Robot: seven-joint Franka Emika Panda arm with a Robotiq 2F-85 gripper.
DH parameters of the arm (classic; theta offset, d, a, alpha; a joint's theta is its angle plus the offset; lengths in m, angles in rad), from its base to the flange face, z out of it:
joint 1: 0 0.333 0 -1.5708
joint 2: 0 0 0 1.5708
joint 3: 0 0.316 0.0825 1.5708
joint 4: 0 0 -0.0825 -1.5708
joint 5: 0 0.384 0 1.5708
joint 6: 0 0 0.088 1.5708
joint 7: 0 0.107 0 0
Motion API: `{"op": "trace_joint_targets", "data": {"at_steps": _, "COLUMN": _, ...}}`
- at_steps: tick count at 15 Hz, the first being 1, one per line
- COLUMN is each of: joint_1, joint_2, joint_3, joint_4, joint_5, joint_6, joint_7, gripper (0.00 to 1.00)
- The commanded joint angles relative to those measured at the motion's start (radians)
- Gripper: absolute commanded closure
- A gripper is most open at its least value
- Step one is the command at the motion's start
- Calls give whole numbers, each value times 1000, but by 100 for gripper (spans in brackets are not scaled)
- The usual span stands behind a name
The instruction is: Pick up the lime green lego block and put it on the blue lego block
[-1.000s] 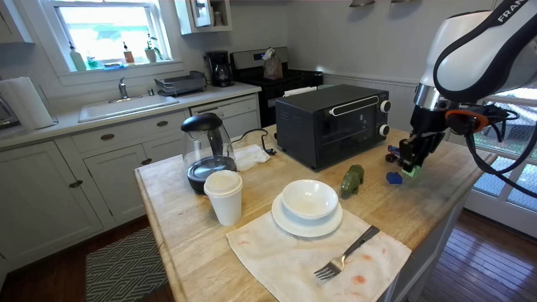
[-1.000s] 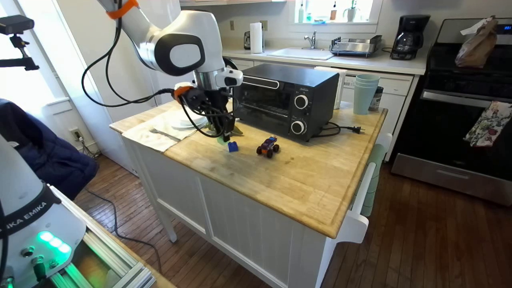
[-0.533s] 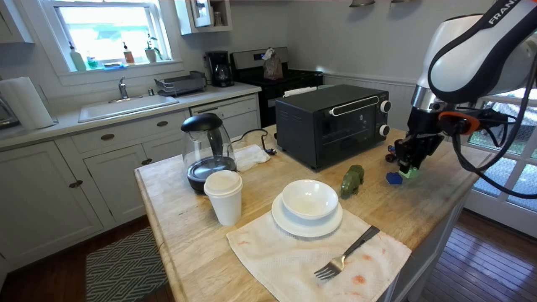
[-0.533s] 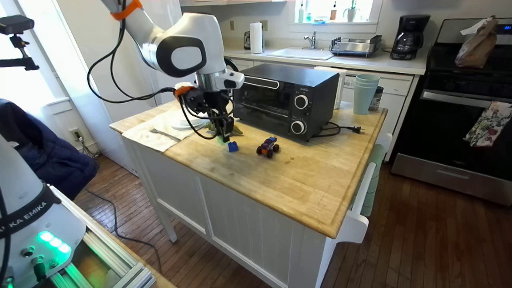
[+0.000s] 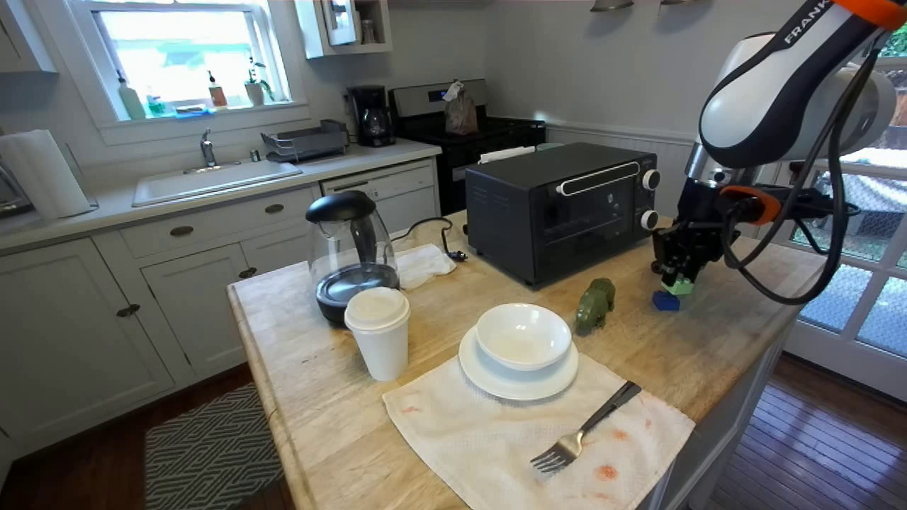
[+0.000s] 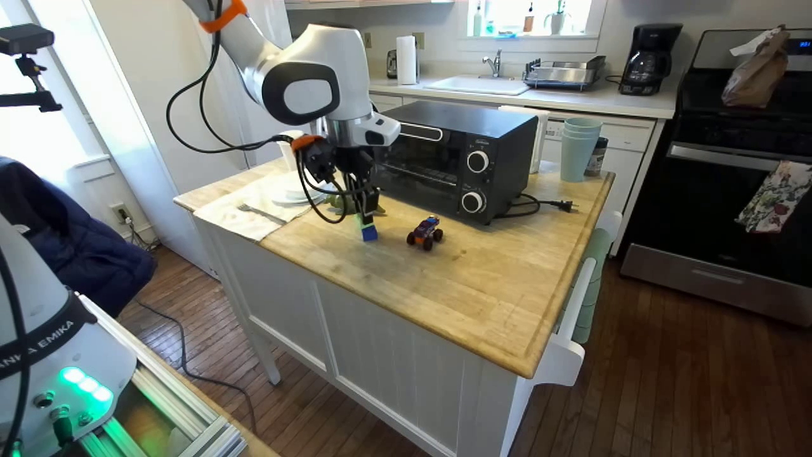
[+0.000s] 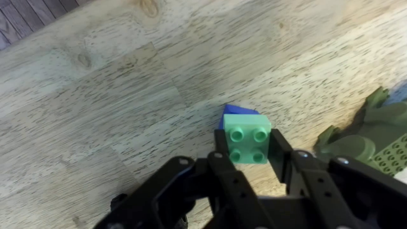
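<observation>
The lime green lego block is a small square brick with studs facing up. My gripper is shut on it, with a black finger against each side. The dark blue lego block sits on the wooden table, partly hidden under the lime block and turned relative to it. In an exterior view the lime block is just above and slightly to the right of the blue block. In an exterior view the blue block is below my fingertips. I cannot tell whether the two blocks touch.
A dark green animal figure stands near the blocks and also shows in the wrist view. A toy truck stands on the table's other side. A black toaster oven is behind. A white bowl sits on a plate.
My gripper has moved left in an exterior view with the lime green block, bringing it from beside the blue block to above it. The blue block has not moved.
</observation>
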Motion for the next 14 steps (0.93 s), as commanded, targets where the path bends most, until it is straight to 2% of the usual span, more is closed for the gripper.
{"op": "trace_joint_targets", "data": {"at_steps": 1, "joint_1": -10, "joint_2": 35, "joint_3": 2, "joint_4": 41, "joint_5": 25, "joint_6": -18, "joint_7": 39, "gripper": 89}}
{"op": "trace_joint_targets", "data": {"at_steps": 14, "joint_1": -6, "joint_2": 64, "joint_3": -2, "joint_4": 71, "joint_5": 29, "joint_6": -56, "joint_7": 135, "gripper": 89}}
